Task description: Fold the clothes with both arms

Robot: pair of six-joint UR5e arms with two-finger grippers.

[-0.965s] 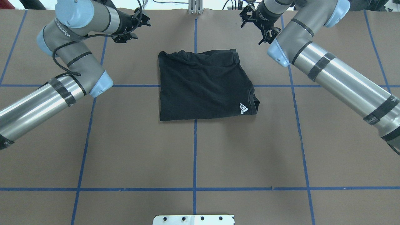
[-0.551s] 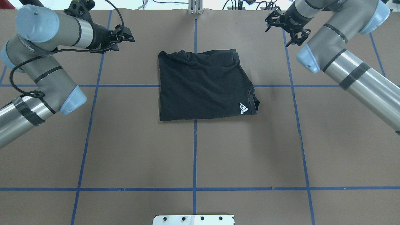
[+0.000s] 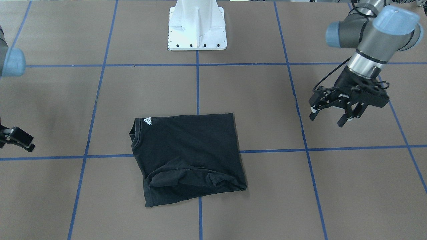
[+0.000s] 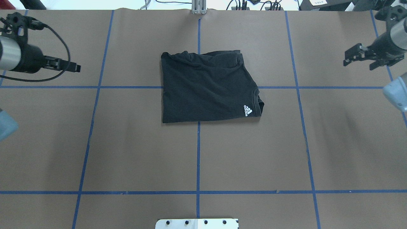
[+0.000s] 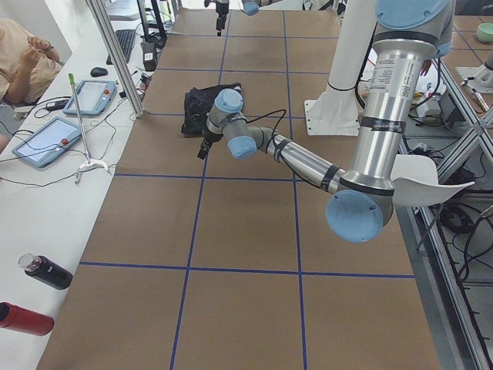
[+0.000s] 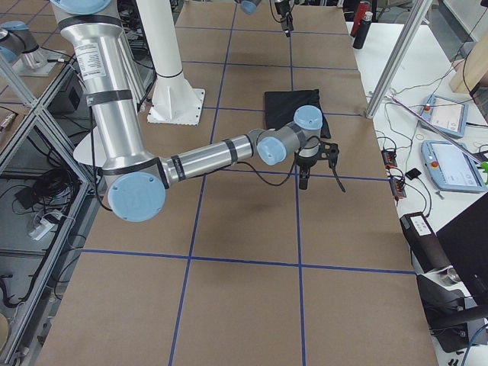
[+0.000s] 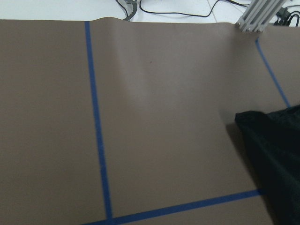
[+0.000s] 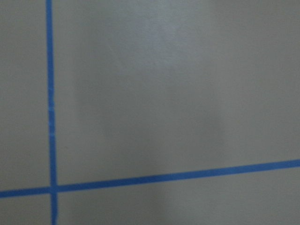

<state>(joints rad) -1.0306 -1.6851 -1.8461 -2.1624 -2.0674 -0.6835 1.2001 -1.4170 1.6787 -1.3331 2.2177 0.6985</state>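
A black T-shirt (image 4: 206, 87) lies folded into a rough rectangle near the middle of the brown tabletop (image 4: 127, 152), across a crossing of the blue tape lines (image 4: 198, 159). Its small white three-stripe logo (image 4: 247, 110) faces up at the corner nearest the robot's right, beside the collar. The edge farthest from the robot is rumpled, with bunched folds.

The left gripper (image 3: 326, 120) hangs above the tabletop well off to the shirt's side. Its two fingers are spread, with nothing between them. The right gripper (image 4: 358, 64) is just as far out on the opposite side, also with its fingers apart and empty. In the front-facing view only its tip shows at the frame's edge. Neither gripper touches the cloth.

The left wrist view catches one dark corner of the shirt at its right edge. The right wrist view shows only bare brown surface and tape.

The white pedestal base (image 3: 197, 26) stands at the robot's side of the tabletop. A seated person (image 5: 23, 58) is at a side bench with tablets and bottles.
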